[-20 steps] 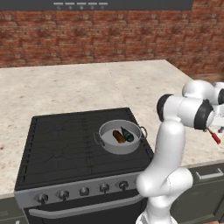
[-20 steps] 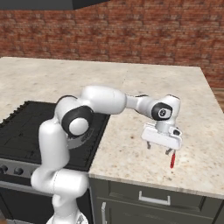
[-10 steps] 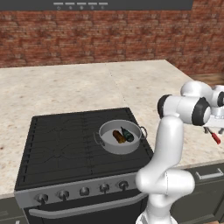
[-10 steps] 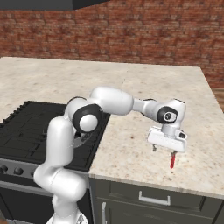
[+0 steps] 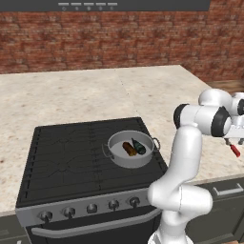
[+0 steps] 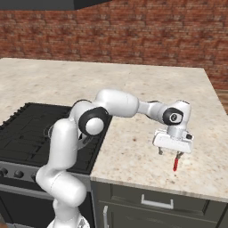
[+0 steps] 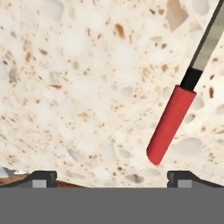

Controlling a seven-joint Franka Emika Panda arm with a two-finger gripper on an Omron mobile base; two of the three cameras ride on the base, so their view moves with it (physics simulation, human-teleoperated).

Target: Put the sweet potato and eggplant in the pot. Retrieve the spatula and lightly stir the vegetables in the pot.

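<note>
Pot: the pot (image 5: 130,149) sits on the stove (image 5: 71,162), right-hand side, pale inside showing.
Vegetables: the sweet potato (image 5: 128,148) and the eggplant (image 5: 138,146) lie side by side in the pot.
Spatula: the spatula (image 7: 175,113) lies flat on the speckled bench (image 6: 133,147), well apart from the stove, red handle toward the camera in the hand view.
Gripper: the gripper (image 6: 171,152) hangs low over the bench, right above the red handle, fingers spread wide, nothing between them.
Contact: cannot tell if a fingertip touches the handle.

Speckled stone counter (image 7: 87,87) — matt; spatula (image 7: 173,122) handle smooth red, shaft metal; pot (image 5: 131,152) dull grey metal.
</note>
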